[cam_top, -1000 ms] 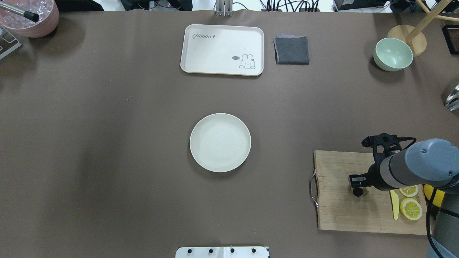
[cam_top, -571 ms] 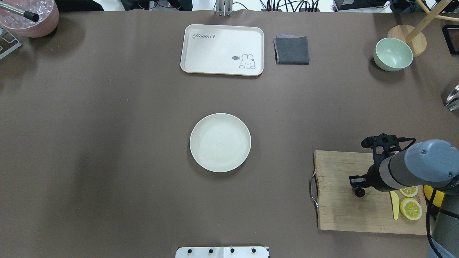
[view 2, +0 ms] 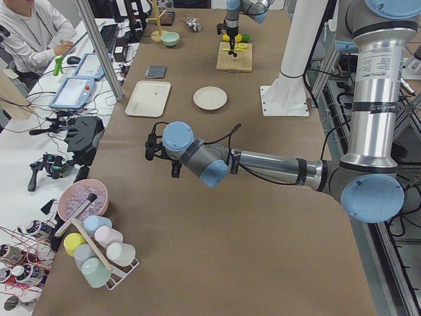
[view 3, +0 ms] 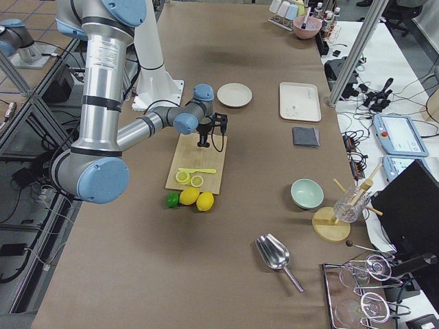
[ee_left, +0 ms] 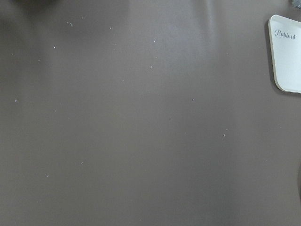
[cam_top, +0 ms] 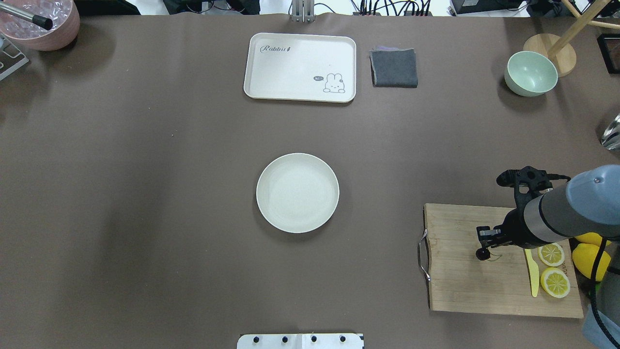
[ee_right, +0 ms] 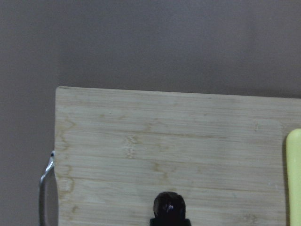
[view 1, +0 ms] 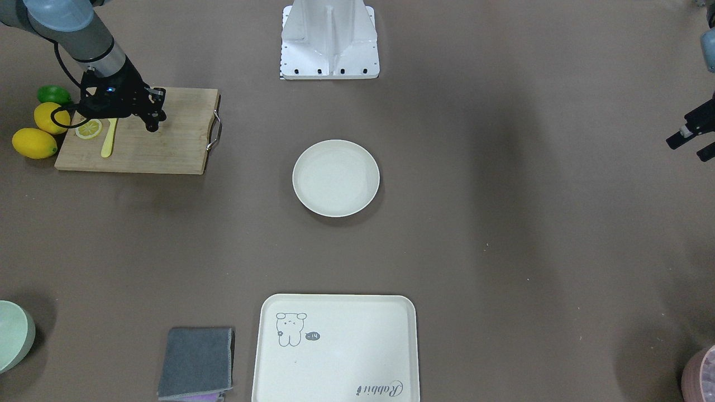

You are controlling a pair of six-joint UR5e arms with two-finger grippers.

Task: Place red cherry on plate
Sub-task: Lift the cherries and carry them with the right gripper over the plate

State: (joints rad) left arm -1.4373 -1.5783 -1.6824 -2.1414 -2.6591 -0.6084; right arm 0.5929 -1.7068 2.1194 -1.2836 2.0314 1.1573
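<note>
The right gripper (cam_top: 483,246) is hanging over the board (cam_top: 455,283), and its fingers (ee_right: 169,221) are pinching narrow on the cherry (cam_top: 480,254) — the dark fruit is showing just under the tips, with a thin stem trailing beside it. Whether it is touching the wood or hanging a little over it, the pictures are not telling. The plate (cam_top: 297,193) is lying bare in the middle of the bench (cam_top: 145,194), well apart from the board. So the grasp seems made, while the carry across and the release are left to do. The left gripper (view 1: 682,149) is idling at the far side — fingers apart, holding nothing.
</note>
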